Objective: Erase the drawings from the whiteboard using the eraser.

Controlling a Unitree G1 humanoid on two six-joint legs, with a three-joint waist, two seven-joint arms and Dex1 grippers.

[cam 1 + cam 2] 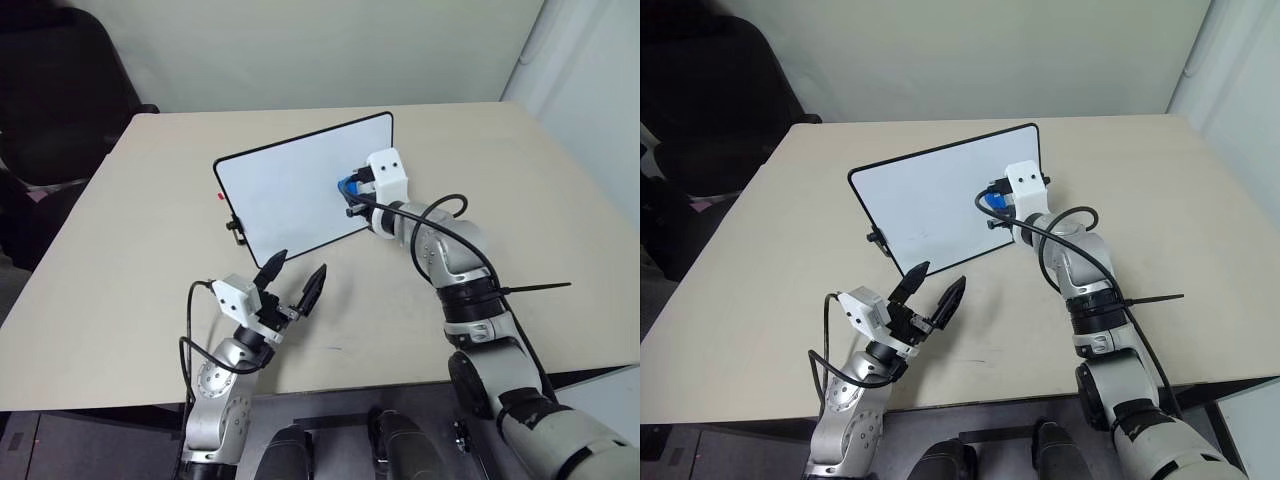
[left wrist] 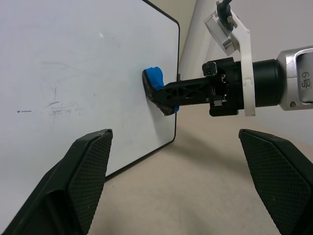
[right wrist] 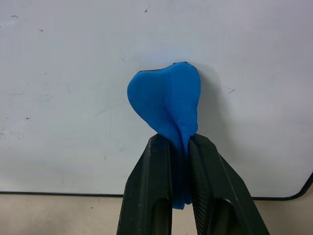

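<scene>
— Nearest first: status of the left gripper (image 1: pixel 296 281)?
— Fingers spread wide, holding nothing, hovering over the table (image 1: pixel 120 260) just before the whiteboard (image 1: pixel 290 185).
— And beyond it?
— Right gripper (image 3: pixel 178 142) clamped tight on the eraser (image 3: pixel 166 100), pressed against the board's right portion. Faint marker traces (image 2: pixel 61 107) remain.

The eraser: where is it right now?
The eraser is pinched in the right gripper and pressed against the whiteboard, near the board's right edge in the head views.
</scene>
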